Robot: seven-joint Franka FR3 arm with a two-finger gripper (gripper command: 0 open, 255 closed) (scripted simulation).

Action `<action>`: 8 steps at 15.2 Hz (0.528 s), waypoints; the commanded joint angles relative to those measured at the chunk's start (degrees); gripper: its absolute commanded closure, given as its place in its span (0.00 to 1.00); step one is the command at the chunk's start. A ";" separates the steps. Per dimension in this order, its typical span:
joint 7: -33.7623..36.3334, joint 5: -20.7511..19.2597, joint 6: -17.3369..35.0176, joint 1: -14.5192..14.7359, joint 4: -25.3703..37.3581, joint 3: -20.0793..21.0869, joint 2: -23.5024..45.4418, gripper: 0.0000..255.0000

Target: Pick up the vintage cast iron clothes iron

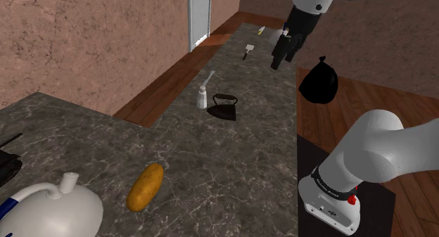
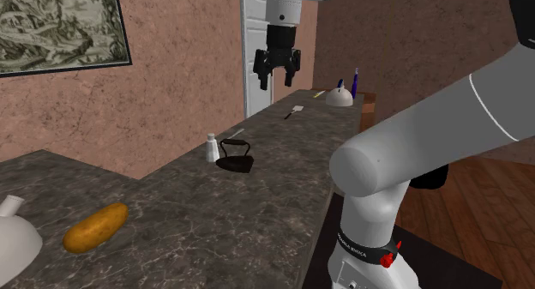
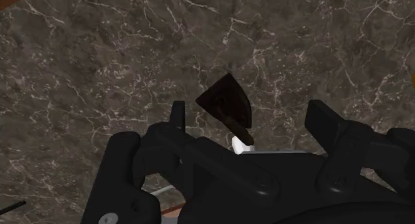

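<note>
The black clothes iron (image 1: pixel 223 106) stands on the dark marbled countertop (image 1: pixel 176 151), its arched handle up; it also shows as the iron (image 2: pixel 235 157) mid-counter and as the iron (image 3: pixel 226 104) far below the hand. My gripper (image 1: pixel 279 58) hangs high in the air, well above the counter and beyond the iron toward the far end. The gripper (image 2: pixel 277 75) is open, its two fingers apart with nothing between them. In the wrist view the gripper (image 3: pixel 249 117) frames the iron from a distance.
A small white bottle (image 1: pixel 201 97) stands right beside the iron. A potato (image 1: pixel 145 186) and a white funnel-like vessel (image 1: pixel 56 207) lie nearer the camera. A small brush (image 1: pixel 247 50) lies further along. A black bag (image 1: pixel 319 81) sits on the wooden floor.
</note>
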 commanded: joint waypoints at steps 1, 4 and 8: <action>0.00 0.00 0.00 0.00 0.00 0.00 0.00 0.00; -5.42 -0.51 5.20 1.64 -1.27 -2.14 4.90 0.00; -12.72 -0.67 11.86 3.94 -1.79 -4.77 12.43 0.00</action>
